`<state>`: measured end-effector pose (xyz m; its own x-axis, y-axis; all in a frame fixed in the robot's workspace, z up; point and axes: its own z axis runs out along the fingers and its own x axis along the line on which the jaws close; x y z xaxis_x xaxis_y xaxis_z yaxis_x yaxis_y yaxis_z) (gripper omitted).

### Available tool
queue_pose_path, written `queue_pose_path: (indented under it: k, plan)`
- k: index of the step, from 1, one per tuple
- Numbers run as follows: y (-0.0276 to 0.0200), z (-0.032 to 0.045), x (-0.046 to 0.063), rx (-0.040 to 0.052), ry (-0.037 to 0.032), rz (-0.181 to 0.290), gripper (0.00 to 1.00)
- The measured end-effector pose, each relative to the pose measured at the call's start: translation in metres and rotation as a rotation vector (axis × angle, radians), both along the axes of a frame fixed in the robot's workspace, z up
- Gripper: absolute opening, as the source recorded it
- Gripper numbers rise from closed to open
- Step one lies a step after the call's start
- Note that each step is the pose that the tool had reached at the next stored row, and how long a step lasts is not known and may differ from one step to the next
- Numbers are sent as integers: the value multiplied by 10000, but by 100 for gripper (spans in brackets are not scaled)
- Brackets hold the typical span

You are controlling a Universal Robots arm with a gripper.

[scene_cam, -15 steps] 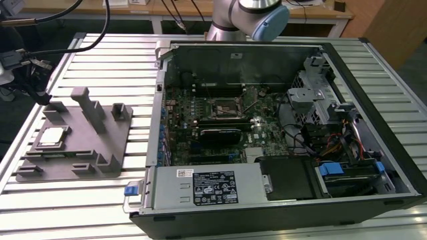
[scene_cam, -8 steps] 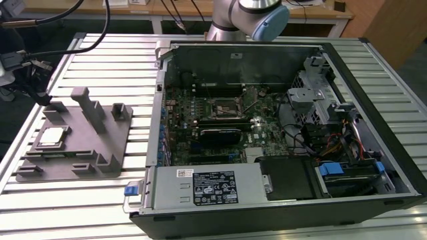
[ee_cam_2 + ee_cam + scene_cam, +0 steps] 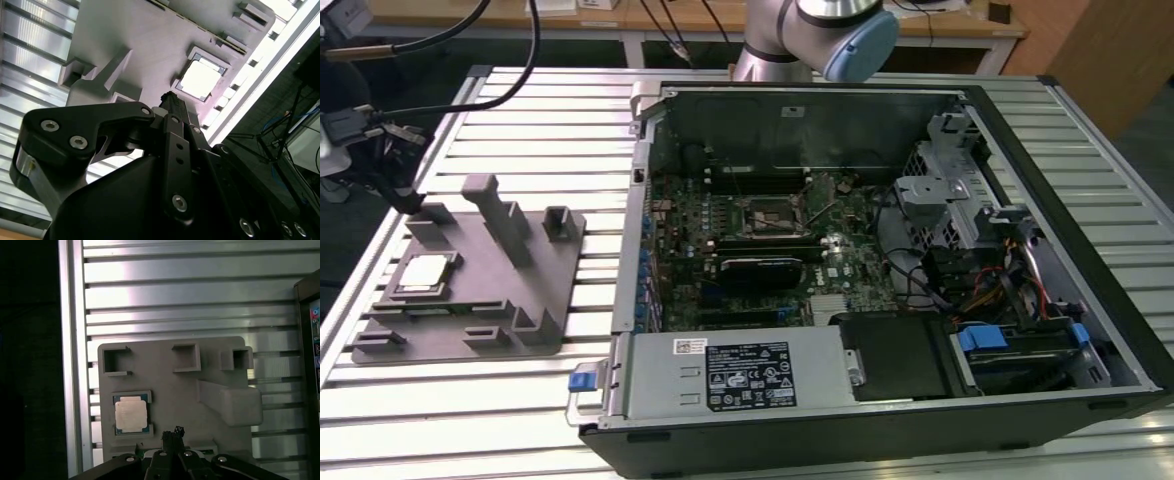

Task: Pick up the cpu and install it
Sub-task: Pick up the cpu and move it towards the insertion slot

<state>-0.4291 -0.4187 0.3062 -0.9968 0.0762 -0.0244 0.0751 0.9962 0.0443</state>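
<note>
one thin, flat square is all there is to take hold of: the cpu (image 3: 131,415) lies face up in a shallow framed recess of the grey fixture (image 3: 170,390), its pale metal top catching the light in both wrist views. i judge it light and stiff, but smooth on top and easily damaged on the underside and corners, so the safe hold would be across two opposite edges, square and level, with no more squeeze than holds it. the recess walls sit close around it, which leaves little room for the fingers to reach those edges. in the exterior view the cpu (image 3: 427,273) sits towards the exterior view's left end of the fixture (image 3: 494,300), on the slatted metal table (image 3: 520,130), well apart from the open computer case (image 3: 854,420) and the socket (image 3: 771,213) on the board inside it. the gripper (image 3: 173,432) hangs above the fixture with its fingertips drawn together and nothing between them. in the second wrist view the gripper (image 3: 170,97) shows clear of the cpu (image 3: 200,80). the tips are near the chip but offset to one side rather than over it, with a strip of bare fixture between them, and nothing touches the chip.
</note>
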Motion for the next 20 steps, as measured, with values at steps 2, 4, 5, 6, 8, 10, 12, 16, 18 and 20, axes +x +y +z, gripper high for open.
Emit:
queue_pose_path:
  k: [2,4,5,6,8,10,12,16,18,20]
  plan:
    - [0,-10,-3,0,1,-1,11]
    - [0,-22,-6,0,-1,0,11]
    - [0,-28,-8,0,-1,0,11]
    - [0,-34,-9,0,-1,0,11]
    - [0,-45,-12,1,-1,0,11]
    - [0,-58,-15,1,-1,0,11]
    - [0,-69,-18,-1,0,0,11]
    - [0,-94,-23,0,-1,0,11]
    - [0,-106,-25,0,0,0,11]
    - [0,-120,-33,-1,1,-1,11]
